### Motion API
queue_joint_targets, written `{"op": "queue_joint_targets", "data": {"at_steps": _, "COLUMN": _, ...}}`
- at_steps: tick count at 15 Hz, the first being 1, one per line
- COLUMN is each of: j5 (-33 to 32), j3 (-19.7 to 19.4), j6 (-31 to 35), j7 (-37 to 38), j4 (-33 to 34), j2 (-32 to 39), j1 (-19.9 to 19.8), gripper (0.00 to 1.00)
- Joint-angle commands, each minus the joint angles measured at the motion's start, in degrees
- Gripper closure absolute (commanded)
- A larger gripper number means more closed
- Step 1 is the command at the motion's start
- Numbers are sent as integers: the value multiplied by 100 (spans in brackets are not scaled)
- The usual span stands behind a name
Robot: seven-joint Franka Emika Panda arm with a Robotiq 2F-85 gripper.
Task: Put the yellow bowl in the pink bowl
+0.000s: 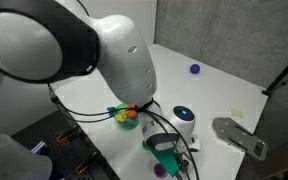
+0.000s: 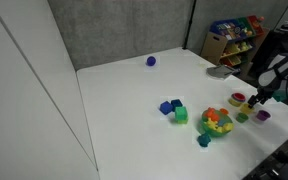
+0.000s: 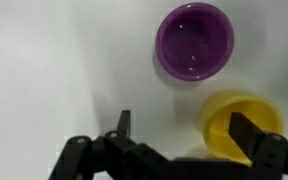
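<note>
Wrist view: gripper (image 3: 184,125) comes in from the bottom edge, jaws spread wide. One dark finger (image 3: 124,122) sits over bare white table (image 3: 44,70); the opposite finger overlaps the yellow bowl (image 3: 219,120) at lower right. Can't tell if it touches the bowl. Bowl is upright, opening facing the camera, partly hidden by that finger. Purple bowl (image 3: 194,42) is at top, also upright, near the yellow one but not touching. Nothing between the jaws except table and the near edge of the yellow bowl.

Arm (image 1: 124,60): glossy white rounded shells, black joint band; black cables (image 1: 84,108); matte black jaws.
</note>
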Motion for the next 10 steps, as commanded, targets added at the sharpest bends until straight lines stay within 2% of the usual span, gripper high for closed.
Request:
{"op": "queue_joint_targets", "data": {"at_steps": 1, "j5": -193, "j3": 99, "j6": 282, "j7": -51, "j4": 45, "j2": 104, "j1": -100, "gripper": 25}}
{"op": "queue_joint_targets", "data": {"at_steps": 9, "j5": -199, "j3": 199, "j6": 424, "j7": 15, "j4": -163, "j2": -113, "j1": -131, "gripper": 91}}
{"op": "queue_joint_targets", "data": {"at_steps": 10, "j5": -182, "j3": 205, "j6": 412, "j7": 24, "j4": -181, "j2": -160, "j1": -146, "gripper": 95}}
